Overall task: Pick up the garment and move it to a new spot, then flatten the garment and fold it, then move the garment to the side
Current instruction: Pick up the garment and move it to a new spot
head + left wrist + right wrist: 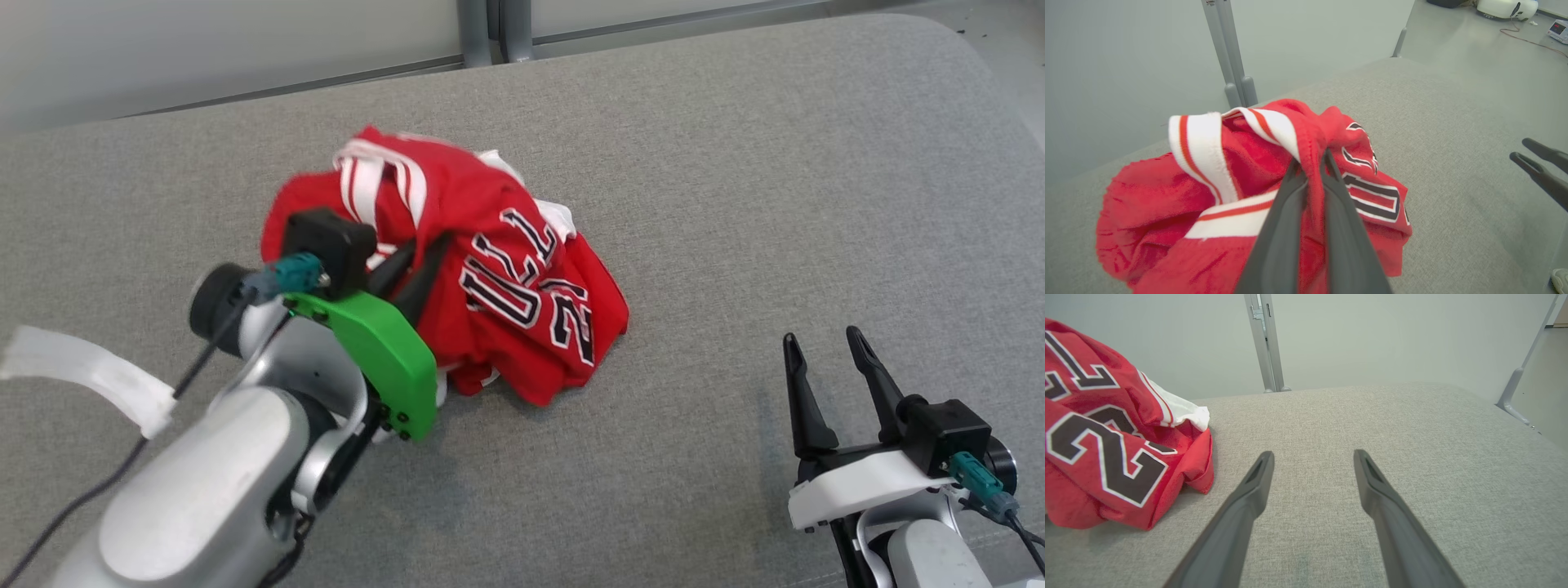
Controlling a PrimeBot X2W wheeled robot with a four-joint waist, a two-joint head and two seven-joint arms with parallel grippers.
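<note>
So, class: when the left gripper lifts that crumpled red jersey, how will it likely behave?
Probably floppy: the jersey lies in soft crumpled folds, so it should drape and hang. Likely light: the left gripper holds it by one pinched fold.

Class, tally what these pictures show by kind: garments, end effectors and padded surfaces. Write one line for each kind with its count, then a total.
Garments: 1, the red jersey, crumpled on the surface.
End effectors: 2, the left end effector shut on the jersey, the right end effector open and apart from it.
Padded surfaces: 1, the grey padded surface.
Total: 4
</note>
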